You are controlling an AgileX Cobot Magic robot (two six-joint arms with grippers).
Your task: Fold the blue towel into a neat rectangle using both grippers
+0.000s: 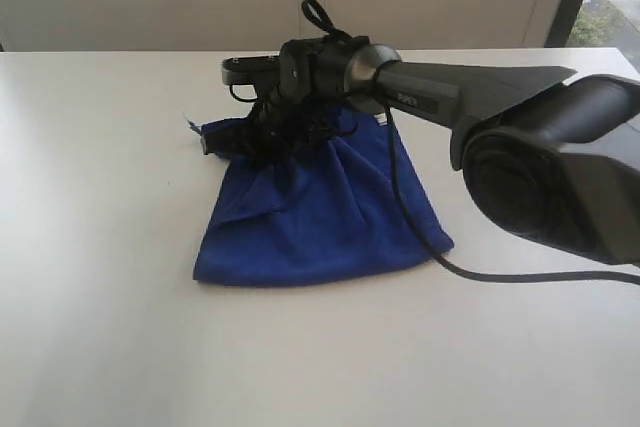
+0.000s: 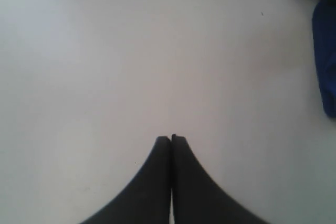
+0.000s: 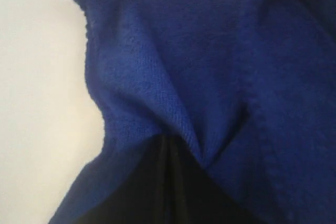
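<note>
One worktop [image 1: 100, 277]: white, carrying everything.
Right arm [image 1: 480, 97]: black, reaching over the towel's far edge; the pale lettering [image 1: 405, 99] on its housing is too small to read.
Blue towel [image 1: 320, 217]: lying crumpled about midway along the worktop, nearer its far edge, with its far side bunched up.
Right end effector [image 3: 167, 140]: clenched, empty, just above the towel.
Left end effector [image 2: 171, 138]: clenched, empty, above bare worktop with the towel's edge nearby.
Tag [image 1: 383, 119]: small, white, at the towel's far edge; no legible writing.
</note>
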